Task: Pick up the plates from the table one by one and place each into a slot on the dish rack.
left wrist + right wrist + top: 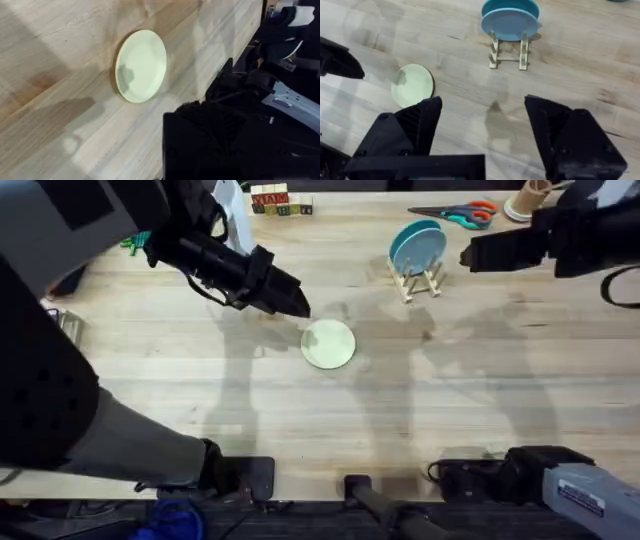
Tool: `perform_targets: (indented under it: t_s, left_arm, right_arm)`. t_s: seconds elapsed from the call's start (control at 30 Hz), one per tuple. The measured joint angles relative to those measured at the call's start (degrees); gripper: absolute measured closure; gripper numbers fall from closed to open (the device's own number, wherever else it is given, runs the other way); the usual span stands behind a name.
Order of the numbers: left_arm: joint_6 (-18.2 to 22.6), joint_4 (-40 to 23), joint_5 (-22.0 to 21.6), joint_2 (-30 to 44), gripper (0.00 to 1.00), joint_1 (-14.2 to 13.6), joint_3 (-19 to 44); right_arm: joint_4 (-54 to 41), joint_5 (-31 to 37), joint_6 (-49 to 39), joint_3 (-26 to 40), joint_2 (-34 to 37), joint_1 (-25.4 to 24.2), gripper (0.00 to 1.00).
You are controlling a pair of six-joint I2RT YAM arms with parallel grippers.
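left gripper (300,305), grip state unclear, hovers just beside the pale cream round plate (328,344) on my desk (200,390); next i lower and grasp.

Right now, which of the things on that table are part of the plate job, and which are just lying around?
Part of the job:
- cream plate lying flat on the table
- blue plates already standing in the dish rack
- left gripper, beside the cream plate
- right gripper, open

Just lying about:
- scissors
- letter blocks
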Motion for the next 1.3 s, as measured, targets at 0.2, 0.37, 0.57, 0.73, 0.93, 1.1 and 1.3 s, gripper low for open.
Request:
perform_targets:
  t_s: [0.2, 0.37, 0.57, 0.73, 0.93, 1.1, 1.3]
  left_arm:
    - [0.0, 0.2, -0.2, 0.0, 0.958, 0.0, 0.0]
    - [0.0, 1.1, -0.2, 0.0, 0.958, 0.0, 0.0]
    - [0.2, 2.6, -0.2, 0.0, 0.958, 0.0, -0.2]
    - [0.3, 4.5, -0.2, 0.0, 0.96, 0.0, -1.9]
    - [0.4, 5.1, -0.2, 0.4, 0.961, 0.0, -2.7]
    - [0.4, 5.3, -0.2, 3.3, 0.959, 0.0, -2.7]
    - [0.4, 6.1, -0.3, 7.2, 0.959, 0.0, -2.8]
  right_arm:
    - [0.0, 0.0, 0.0, 0.0, 0.0, 0.0, 0.007]
    - [0.0, 0.0, 0.0, 0.0, 0.0, 0.0, 0.007]
    - [0.0, 0.0, 0.0, 0.0, 0.0, 0.0, 0.008]
    - [0.0, 0.0, 0.0, 0.0, 0.0, 0.0, 0.008]
    - [0.0, 0.0, 0.0, 0.0, 0.0, 0.0, 0.009]
    - [0.0, 0.0, 0.0, 0.0, 0.0, 0.0, 0.007]
    - [0.0, 0.0, 0.0, 0.0, 0.0, 0.0, 0.007]
